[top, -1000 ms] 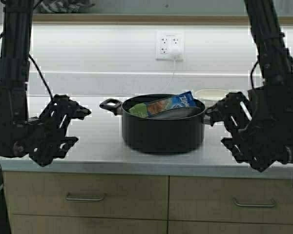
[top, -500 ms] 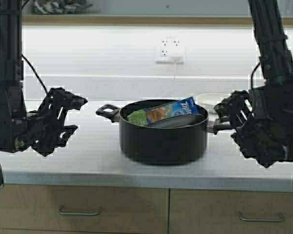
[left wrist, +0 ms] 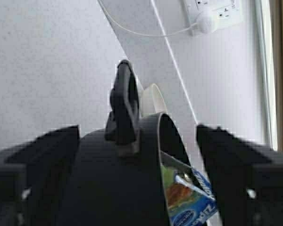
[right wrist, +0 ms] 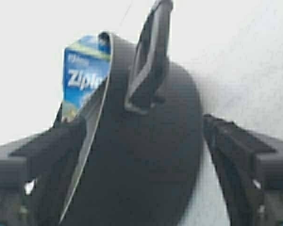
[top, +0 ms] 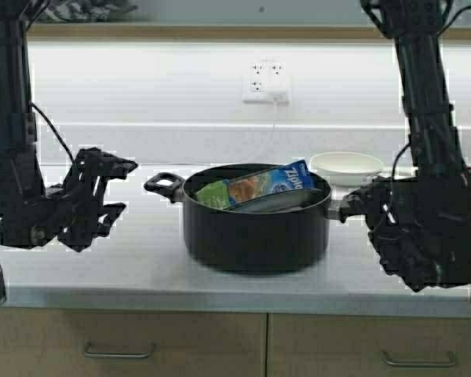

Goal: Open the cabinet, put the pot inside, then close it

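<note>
The black pot (top: 255,236) stands on the counter with a blue Ziploc box (top: 259,187) lying in it. My left gripper (top: 116,188) is open and empty, just left of the pot's left loop handle (top: 163,186). In the left wrist view that handle (left wrist: 125,113) stands beyond and between the fingers (left wrist: 37,160). My right gripper (top: 367,210) is open, right at the right handle (top: 341,208); this handle also shows in the right wrist view (right wrist: 148,61), a little beyond the fingers (right wrist: 245,160). The cabinet's doors are out of view.
A cream bowl (top: 347,166) sits behind the pot at the right. A wall outlet (top: 265,81) with a white cord is on the backsplash. A tan strip (top: 220,31) runs along the top. Tan drawers (top: 125,345) with horizontal handles lie below the counter edge.
The robot has moved closer to the counter: the pot and counter edge sit lower and larger. The right gripper has closed in on the right handle; the left stays just left of the pot.
</note>
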Available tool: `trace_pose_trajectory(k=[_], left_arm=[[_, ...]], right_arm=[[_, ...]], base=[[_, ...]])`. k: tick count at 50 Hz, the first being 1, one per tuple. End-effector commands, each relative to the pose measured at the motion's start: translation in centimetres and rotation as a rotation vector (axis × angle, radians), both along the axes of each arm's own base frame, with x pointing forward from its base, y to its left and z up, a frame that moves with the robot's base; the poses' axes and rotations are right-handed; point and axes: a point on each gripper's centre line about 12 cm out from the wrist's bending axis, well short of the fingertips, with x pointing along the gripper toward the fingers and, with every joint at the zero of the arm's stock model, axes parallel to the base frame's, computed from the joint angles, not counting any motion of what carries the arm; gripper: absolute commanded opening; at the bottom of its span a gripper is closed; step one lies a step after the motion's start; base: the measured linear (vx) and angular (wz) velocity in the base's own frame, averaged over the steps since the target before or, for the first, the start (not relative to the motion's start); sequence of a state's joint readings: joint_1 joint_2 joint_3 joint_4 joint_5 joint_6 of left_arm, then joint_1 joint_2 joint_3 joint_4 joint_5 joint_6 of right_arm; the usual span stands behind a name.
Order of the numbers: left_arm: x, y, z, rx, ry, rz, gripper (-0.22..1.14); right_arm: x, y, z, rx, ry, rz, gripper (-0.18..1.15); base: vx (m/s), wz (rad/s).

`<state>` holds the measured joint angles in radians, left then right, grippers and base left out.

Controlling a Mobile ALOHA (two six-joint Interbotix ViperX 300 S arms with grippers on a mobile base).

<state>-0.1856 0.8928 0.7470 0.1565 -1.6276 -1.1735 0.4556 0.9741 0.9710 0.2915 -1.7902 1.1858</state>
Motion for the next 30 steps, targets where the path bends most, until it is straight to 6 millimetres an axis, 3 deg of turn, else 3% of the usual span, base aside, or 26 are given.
trace_pose_trajectory(k=[1,7,16,30], left_arm=[[2.5,-0.6,0.3,0.004,-0.028,-0.037,1.03],[4.7,-1.3,-0.1,0.005,-0.028,-0.070,1.03],[7.0,-2.2,-0.3,-0.040,-0.031,-0.101,1.03],[7.5,-2.2,-0.6,-0.048,-0.026,-0.102,1.03]], right_arm=[[2.3,-0.6,0.0,0.064,-0.046,0.020,1.03],[4.5,-0.6,-0.4,0.120,-0.086,0.078,1.03],[5.9,-1.4,-1.2,0.137,-0.099,0.074,1.03],[6.7,-1.2,-1.8,0.151,-0.106,0.090,1.03]], base=[[0.00,0.00],[0.00,0.00],[0.00,0.00],[0.00,0.00]])
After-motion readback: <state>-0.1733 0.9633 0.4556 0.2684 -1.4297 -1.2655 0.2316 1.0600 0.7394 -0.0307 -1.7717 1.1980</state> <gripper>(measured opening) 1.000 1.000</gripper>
